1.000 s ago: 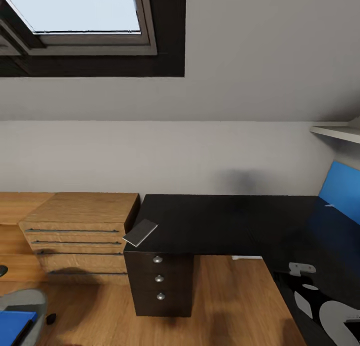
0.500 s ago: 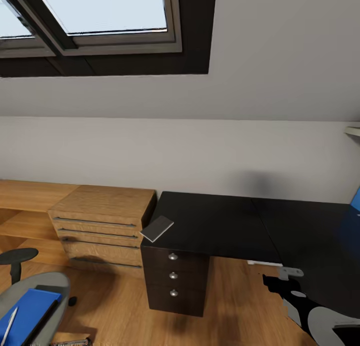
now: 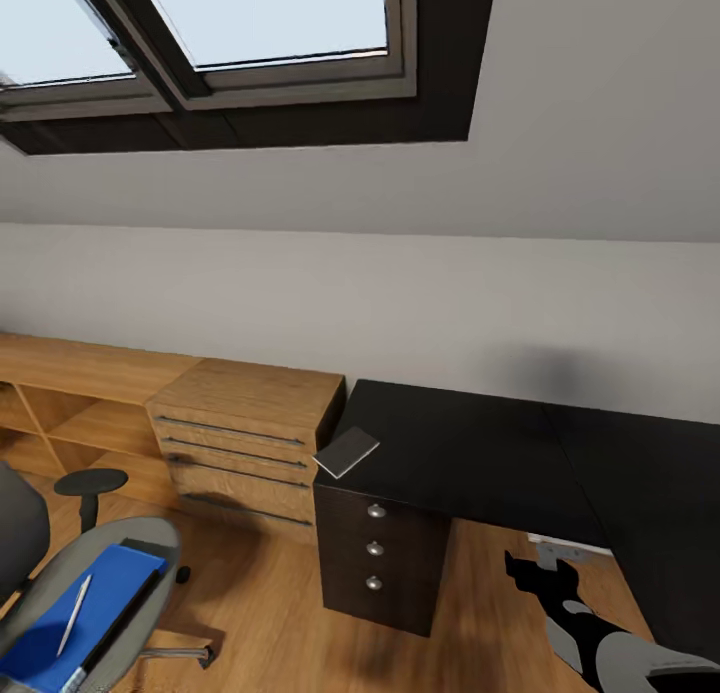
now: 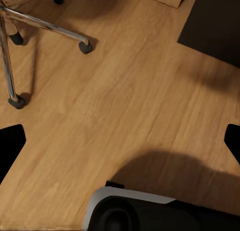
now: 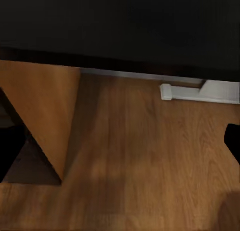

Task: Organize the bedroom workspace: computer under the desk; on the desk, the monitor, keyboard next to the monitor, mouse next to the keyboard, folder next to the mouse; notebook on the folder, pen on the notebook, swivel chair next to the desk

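The right gripper [image 3: 540,571], a black two-fingered pincer on a grey and white forearm, hung low in front of the robot with its fingers spread and nothing between them; in the right wrist view the dark fingertips stood at opposite edges over bare wooden floor [image 5: 150,156], just short of the black-topped desk [image 3: 470,453]. The left gripper [image 4: 120,141] likewise stood wide and empty, its tips far apart over the floor, near the chrome five-star base of the grey swivel chair [image 3: 90,613]. Outward from there, the thin bright blue folder [image 3: 75,618] lay flat on the chair seat, well to the robot's left and low, its long axis running away from the robot toward the desk; the slim pale pen [image 3: 73,613] lay on it along that axis. The left arm looked the nearer for picking it up. The thin grey notebook [image 3: 346,452] sat on the desk's near corner above the black drawers.
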Tool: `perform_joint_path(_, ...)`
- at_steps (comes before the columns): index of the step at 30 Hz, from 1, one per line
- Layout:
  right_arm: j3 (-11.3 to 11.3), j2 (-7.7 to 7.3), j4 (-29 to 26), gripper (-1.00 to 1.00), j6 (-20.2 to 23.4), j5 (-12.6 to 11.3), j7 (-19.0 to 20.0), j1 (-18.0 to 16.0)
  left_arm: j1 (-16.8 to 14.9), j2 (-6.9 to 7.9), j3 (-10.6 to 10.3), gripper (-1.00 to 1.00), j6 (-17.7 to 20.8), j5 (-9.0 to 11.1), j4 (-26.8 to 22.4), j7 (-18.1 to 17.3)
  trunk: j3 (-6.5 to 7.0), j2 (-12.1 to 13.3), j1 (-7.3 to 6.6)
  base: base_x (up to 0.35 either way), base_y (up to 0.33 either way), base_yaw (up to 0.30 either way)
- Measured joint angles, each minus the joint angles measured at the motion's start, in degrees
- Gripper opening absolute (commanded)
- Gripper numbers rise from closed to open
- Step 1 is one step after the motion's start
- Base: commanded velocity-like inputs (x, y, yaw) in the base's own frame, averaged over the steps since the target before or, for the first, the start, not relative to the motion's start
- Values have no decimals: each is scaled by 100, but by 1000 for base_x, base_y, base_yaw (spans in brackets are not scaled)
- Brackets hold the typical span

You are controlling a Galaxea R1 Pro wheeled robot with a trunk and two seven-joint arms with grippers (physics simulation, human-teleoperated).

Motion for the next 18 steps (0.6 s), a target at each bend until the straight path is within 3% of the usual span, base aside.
perform_joint_path(4,-4,103,2,100,-21,-7,-1,14,0,0,-1,100,111,0,0,5,-20,0,0,0,0,236)
perform_joint_path(8,1,312,6,100,-36,-18,1,138,0,0,-1,100,286,5,-5,6,-43,0,0,0,0,184)
perform_joint_path(10,3,511,3,100,-66,-14,7,240,-1,0,1,100,338,8,-52,8,-49,0,0,0,0,72)
perform_joint_path(18,1,834,3,100,-104,-23,24,452,0,-51,0,100,370,7,-257,14,-57,0,0,0,0,24)
